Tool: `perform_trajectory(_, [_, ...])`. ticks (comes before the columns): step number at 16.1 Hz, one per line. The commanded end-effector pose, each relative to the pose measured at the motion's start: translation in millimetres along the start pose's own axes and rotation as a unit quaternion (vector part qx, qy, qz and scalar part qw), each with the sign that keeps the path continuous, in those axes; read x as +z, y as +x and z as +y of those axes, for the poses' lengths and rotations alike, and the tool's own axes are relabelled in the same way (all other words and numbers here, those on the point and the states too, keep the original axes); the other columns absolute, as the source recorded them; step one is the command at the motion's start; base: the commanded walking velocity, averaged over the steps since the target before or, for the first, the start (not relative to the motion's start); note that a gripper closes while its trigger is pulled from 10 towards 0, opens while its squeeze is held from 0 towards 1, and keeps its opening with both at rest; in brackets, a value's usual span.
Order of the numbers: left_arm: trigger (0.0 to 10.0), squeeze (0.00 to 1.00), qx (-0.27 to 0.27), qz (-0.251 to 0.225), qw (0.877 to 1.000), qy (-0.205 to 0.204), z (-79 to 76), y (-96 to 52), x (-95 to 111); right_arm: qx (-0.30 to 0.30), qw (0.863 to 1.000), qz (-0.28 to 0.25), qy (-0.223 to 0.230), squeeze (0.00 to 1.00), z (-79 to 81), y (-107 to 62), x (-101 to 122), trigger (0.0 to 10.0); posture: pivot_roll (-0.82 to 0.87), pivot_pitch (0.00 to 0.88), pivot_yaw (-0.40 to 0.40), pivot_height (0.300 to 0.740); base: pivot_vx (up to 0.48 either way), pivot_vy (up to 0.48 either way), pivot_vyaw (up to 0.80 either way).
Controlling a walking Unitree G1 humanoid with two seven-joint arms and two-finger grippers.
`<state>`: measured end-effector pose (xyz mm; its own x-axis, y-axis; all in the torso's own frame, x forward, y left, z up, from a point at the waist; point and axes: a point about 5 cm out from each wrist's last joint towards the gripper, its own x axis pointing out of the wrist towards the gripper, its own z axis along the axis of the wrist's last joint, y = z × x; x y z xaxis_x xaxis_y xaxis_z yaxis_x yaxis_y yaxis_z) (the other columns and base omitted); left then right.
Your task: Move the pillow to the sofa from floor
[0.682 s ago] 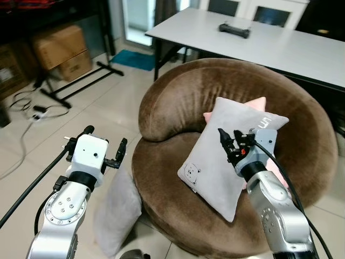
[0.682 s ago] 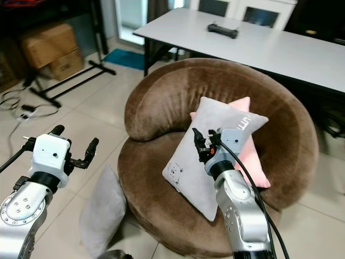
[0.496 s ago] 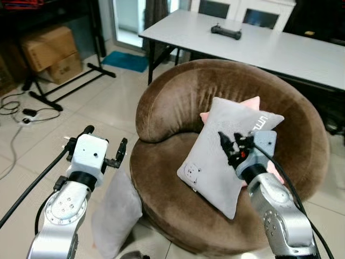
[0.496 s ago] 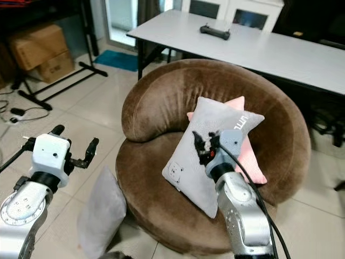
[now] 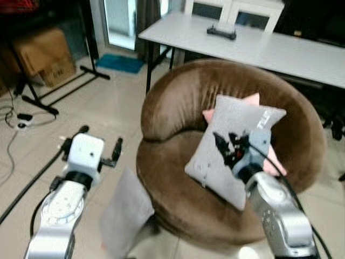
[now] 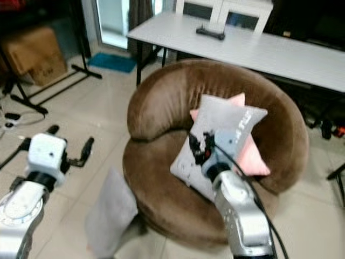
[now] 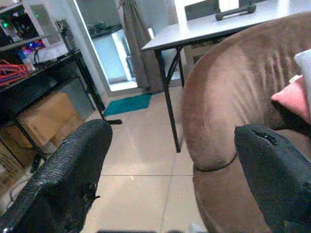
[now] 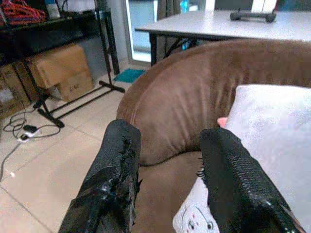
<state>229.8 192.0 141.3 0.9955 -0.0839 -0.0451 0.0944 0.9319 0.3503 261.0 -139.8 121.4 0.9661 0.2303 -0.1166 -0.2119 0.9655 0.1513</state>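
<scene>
Against the outer base of the round brown sofa, on the pale glossy floor tiles, a plain grey pillow stands on edge, soft and rectangular, its cloth smooth and unmarked; it leans at the sofa's left front curve. The sofa is a plush velvety tub with a thick rolled back and a dished seat. On that seat a second grey cushion rests tilted against the back, printed with a small figure near its lower corner and lettering near its upper one, and a pink cushion lies behind it.

Right pincer hangs in front of the printed cushion, its two rough black fingers released with a gap between them, holding nothing. Left pincer is raised over the floor, above the pillow and apart from it, fingers spread wide, white housing behind them.

Beyond the sofa stands a flat white bench on black legs with a dark device on top. Cardboard boxes sit at far left near a black stand and cables.
</scene>
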Motion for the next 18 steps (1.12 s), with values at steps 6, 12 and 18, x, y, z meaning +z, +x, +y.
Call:
perform_trajectory(6, [10.0, 0.0, -0.004, -0.007, 1.0, -0.002, -2.6, 3.3, 2.0, -0.013, 1.0, 0.015, -0.006, 0.0, -6.6, -0.7, -3.3, 10.0, 0.11, 0.0, -0.047, 0.74, 0.0, 0.315, 0.22])
perform_trajectory(12, [10.0, 0.0, 0.008, -0.001, 1.0, -0.005, 1.0, 7.4, 1.0, -0.055, 0.998, 0.016, 0.018, 0.0, -7.3, 0.2, -11.2, 10.0, 0.11, 0.0, -0.04, 0.74, 0.0, 0.0, 0.53])
perform_trajectory(18, [10.0, 0.0, 0.012, -0.003, 1.0, -0.008, 6.2, 7.4, 1.0, -0.133, 0.991, 0.011, 0.005, 0.0, -24.8, -7.3, -17.6, 10.0, 0.11, 0.0, -0.034, 0.74, 0.138, 0.0, 0.0])
